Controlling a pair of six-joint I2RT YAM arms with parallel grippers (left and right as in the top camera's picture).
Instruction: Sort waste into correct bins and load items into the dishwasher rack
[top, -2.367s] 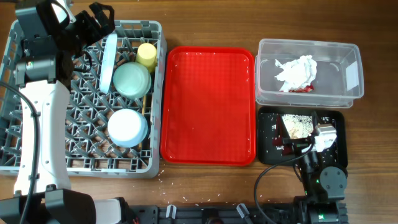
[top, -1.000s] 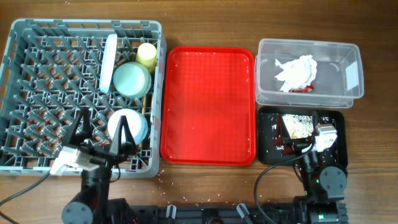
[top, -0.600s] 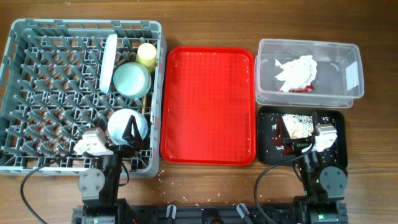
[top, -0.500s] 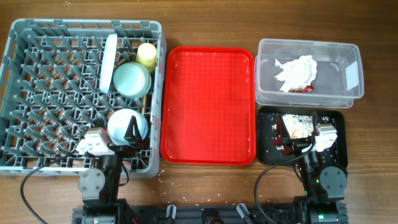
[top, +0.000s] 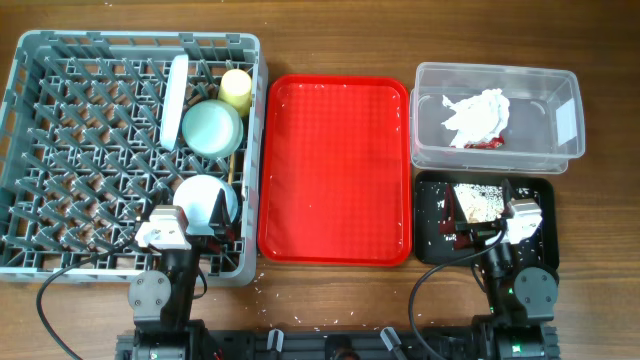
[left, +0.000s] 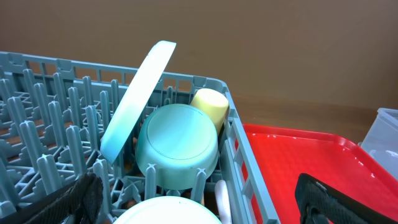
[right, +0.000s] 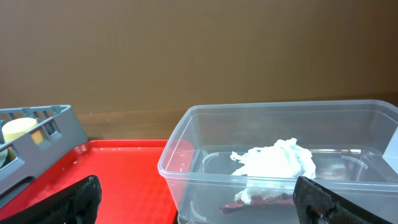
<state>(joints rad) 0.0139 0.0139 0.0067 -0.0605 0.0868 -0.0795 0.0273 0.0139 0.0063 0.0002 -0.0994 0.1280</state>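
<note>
The grey dishwasher rack (top: 60, 150) holds a pale blue plate (top: 175, 100) standing on edge, a green bowl (top: 211, 128) face down, a yellow cup (top: 236, 90) and a pale round dish (top: 205, 200). Thin chopsticks (top: 232, 165) lie beside them. The left wrist view shows the plate (left: 140, 96), bowl (left: 178, 146) and cup (left: 210, 106). My left gripper (top: 185, 218) (left: 199, 208) is open and empty over the rack's front edge. The white napkin (top: 477, 115) (right: 273, 162) with a red wrapper (right: 255, 200) lies in the clear tub (top: 560, 150) (right: 186, 162). Beige scraps (top: 478, 200) lie in the black tray (top: 430, 250). My right gripper (top: 480, 215) (right: 199, 205) is open and empty above it.
A flat red tray (top: 335, 170) (left: 298, 162) (right: 112, 168) lies between the rack and the two bins. Both arms are folded at the table's front edge. A white rod-like piece (left: 222, 196) lies by the rack wall. Crumbs dot the wood near the front.
My left arm has drawn back from the rack's far left corner to the front edge, then shifted slightly right. The right arm has not moved.
</note>
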